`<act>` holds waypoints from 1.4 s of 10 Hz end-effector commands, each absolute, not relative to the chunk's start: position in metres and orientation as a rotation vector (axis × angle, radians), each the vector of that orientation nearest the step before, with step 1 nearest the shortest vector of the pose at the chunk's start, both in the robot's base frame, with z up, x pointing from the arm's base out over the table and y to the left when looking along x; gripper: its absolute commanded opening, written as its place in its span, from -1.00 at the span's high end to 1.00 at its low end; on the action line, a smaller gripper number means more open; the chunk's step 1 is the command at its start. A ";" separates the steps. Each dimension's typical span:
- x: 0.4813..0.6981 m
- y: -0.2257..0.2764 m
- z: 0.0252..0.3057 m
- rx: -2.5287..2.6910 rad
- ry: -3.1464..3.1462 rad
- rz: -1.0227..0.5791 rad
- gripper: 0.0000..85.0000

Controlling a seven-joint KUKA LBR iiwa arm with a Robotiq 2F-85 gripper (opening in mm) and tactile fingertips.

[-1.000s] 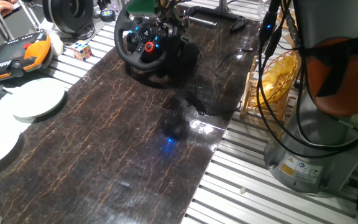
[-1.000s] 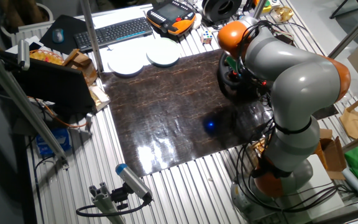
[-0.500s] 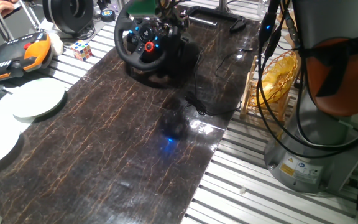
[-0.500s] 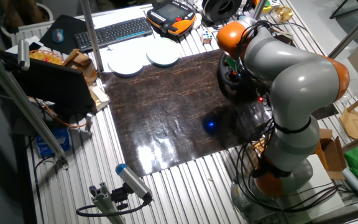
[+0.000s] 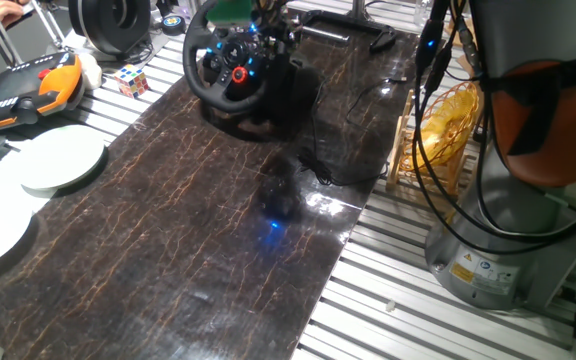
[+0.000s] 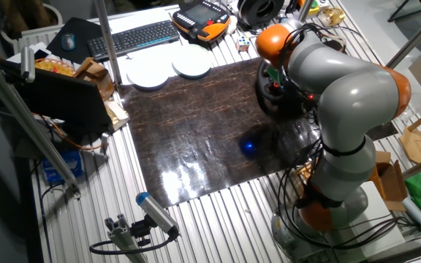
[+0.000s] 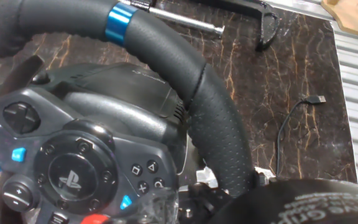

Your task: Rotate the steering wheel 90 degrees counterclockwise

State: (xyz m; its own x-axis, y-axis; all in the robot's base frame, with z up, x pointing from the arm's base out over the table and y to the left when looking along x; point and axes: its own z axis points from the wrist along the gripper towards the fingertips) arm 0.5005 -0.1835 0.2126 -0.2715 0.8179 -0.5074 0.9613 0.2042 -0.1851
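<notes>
The black steering wheel [image 5: 230, 66] stands on its black base at the far end of the dark marble table [image 5: 168, 260], with its hub buttons lit red and blue. My gripper [image 5: 265, 22] is at the top right of the rim. In the hand view the thick rim [image 7: 210, 106], with a blue stripe, runs down between my gripper's dark lettered housing and a clear part at the lower left. The gripper [image 7: 241, 199] looks shut on the rim. In the other fixed view the arm hides most of the wheel [image 6: 270, 93].
Left of the table lie an orange-black pendant [image 5: 28, 90], a puzzle cube [image 5: 131, 80], white plates [image 5: 63, 160] and a black drum-like ring [image 5: 108, 20]. A yellow wire basket [image 5: 448, 120] stands to the right. A cable [image 7: 297, 124] and a black clamp [image 7: 263, 25] lie behind the wheel.
The hub's lit buttons have shifted slightly, so the wheel has turned a little with my gripper on its rim. Nothing else has moved.
</notes>
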 end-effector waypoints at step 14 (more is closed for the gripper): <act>0.507 -0.204 0.236 1.341 2.432 -0.731 0.98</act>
